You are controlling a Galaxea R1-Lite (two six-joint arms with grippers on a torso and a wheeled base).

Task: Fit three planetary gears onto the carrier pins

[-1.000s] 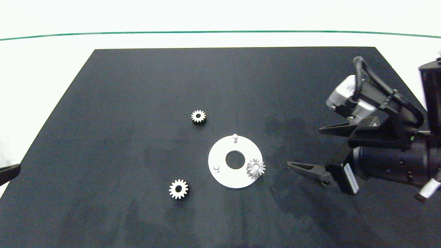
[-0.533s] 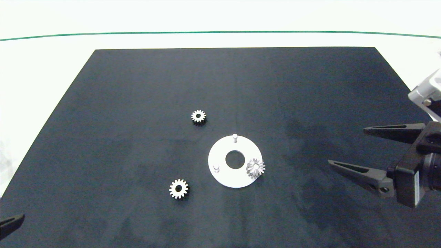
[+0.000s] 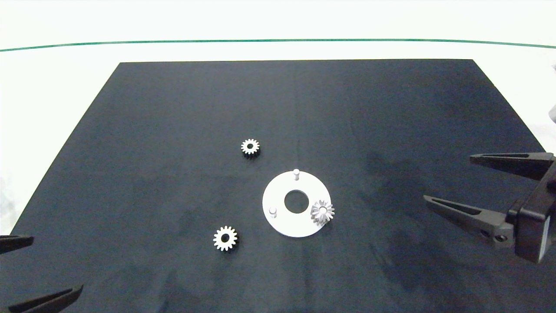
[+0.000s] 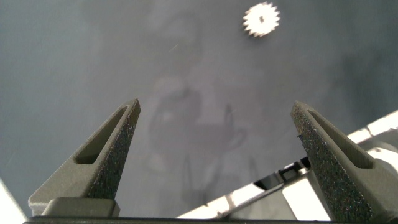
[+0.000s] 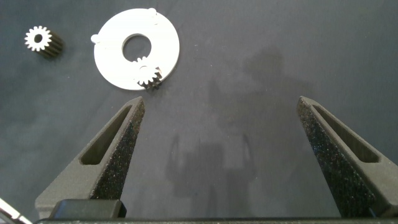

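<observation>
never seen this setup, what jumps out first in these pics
The white carrier disc sits mid-mat on the black mat, one planetary gear already on its right-hand pin. Two loose gears lie on the mat: one beyond the disc, one nearer, to its left. Both grippers are off at the edges, jaws wide: right, left.

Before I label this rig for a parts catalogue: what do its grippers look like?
Each gripper has two long, tapering dark grey fingers with a slot-shaped cut-out along the side and grainy, rough inner faces. The right gripper sits on a black boxy mount with a white edge and round holes near the finger base. Only the left gripper fingertips show from above.
</observation>
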